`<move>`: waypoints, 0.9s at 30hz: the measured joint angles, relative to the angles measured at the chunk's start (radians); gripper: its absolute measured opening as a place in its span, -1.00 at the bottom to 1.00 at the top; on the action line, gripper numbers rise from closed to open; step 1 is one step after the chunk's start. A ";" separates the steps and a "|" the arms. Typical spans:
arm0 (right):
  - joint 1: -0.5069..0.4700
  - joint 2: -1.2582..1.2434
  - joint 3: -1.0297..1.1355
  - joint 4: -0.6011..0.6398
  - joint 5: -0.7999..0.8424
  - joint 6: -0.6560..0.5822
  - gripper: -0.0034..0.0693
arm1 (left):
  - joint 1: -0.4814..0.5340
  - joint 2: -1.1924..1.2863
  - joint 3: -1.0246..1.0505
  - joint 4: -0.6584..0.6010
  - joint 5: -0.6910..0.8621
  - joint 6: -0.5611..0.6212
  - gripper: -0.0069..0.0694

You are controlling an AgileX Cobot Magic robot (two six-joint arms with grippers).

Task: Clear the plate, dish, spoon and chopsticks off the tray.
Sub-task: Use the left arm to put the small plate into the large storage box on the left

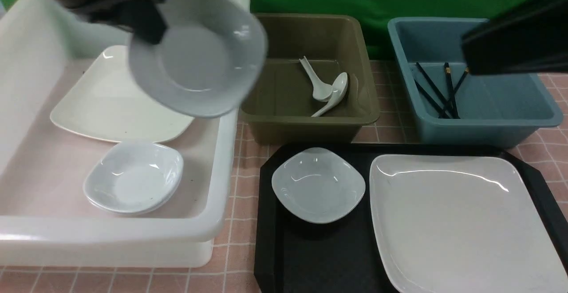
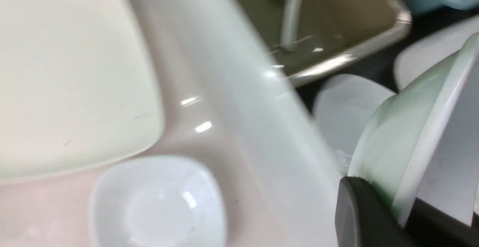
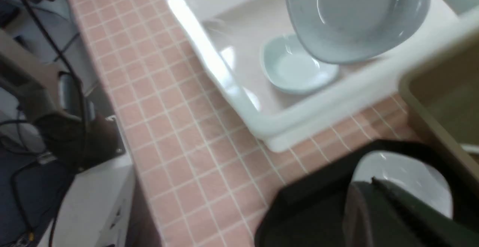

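While my left claw (image 1: 148,20) pinches the rim of a small dish (image 1: 199,57) and holds it tilted in the air above the right side of the white tub (image 1: 226,164), I judge the step in hand to be carrying that dish into the tub. Next I must level it, lower it and let go, best onto the stacked dishes (image 1: 133,177) by the tub's near edge. From the front I count two large plates: the plate (image 1: 457,222) fills the right side of the tray (image 1: 310,262), and the other plate (image 1: 115,102) lies toward the tub's far edge. Small dishes: one held, a second small dish (image 1: 317,184) at the tray's far left corner, and the stack, which looks like two, though I cannot be sure. Two spoons (image 1: 330,91) lie in the olive tub (image 1: 310,120) and about four chopsticks (image 1: 443,93) in the blue tub (image 1: 488,126); none are on the tray. My right claw (image 1: 514,44) hangs blurred over the blue tub. From the left wrist, the claw (image 2: 402,217) is clamped across the dish's (image 2: 404,134) rim. From the right wrist, that claw (image 3: 389,209) is pressed shut on nothing.
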 joint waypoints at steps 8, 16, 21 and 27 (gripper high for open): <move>0.211 0.243 -0.247 -0.104 0.000 0.068 -0.82 | 0.246 0.032 0.322 -0.066 -0.182 0.156 -0.80; 0.275 0.362 -0.308 -0.112 0.001 0.072 -0.82 | 0.255 0.171 0.398 -0.135 -0.342 0.319 -0.80; 0.276 0.370 -0.308 -0.113 0.004 0.072 -0.82 | 0.255 0.228 0.398 -0.116 -0.380 0.347 -0.62; 0.276 0.364 -0.308 -0.201 0.005 0.152 -0.82 | 0.255 0.214 0.370 -0.069 -0.379 0.337 0.15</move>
